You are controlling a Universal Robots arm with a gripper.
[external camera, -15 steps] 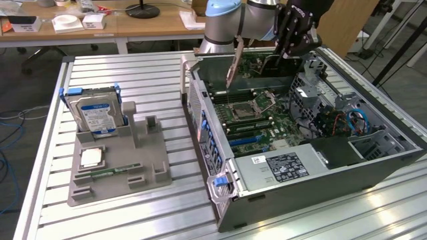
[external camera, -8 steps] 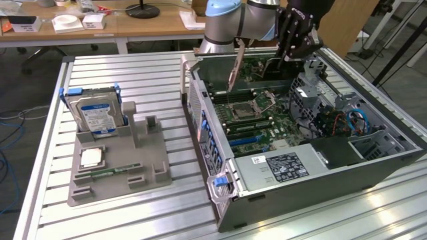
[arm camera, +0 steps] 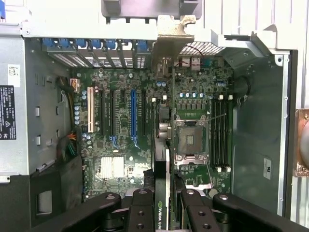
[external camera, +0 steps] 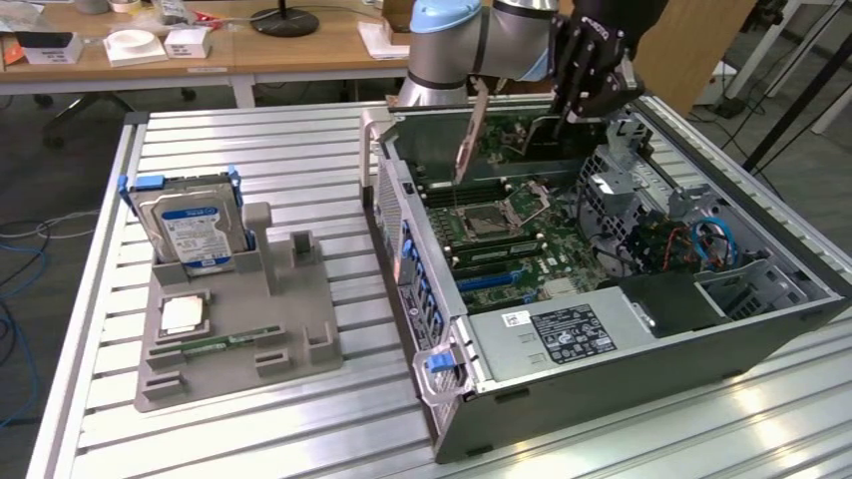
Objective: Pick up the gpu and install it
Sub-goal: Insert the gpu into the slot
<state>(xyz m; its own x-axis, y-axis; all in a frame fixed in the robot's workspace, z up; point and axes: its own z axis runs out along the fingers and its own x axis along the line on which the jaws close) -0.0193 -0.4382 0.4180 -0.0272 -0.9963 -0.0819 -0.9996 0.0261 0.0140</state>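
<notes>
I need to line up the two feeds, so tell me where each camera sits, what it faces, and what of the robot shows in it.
Exterior view: off the arm, high, looking down over the slatted table into the open computer case; the arm and its pincer, holding the gpu on edge above the motherboard, show.
Wrist view: on the wrist, looking straight into the case at the motherboard; the black fingers of the pincer clamp the gpu, seen edge-on.
Shared: the gpu, pincer, motherboard and case.

Claw [arm camera: 163, 203] holds gpu [arm camera: 163, 145] above the motherboard [arm camera: 120, 125].
</notes>
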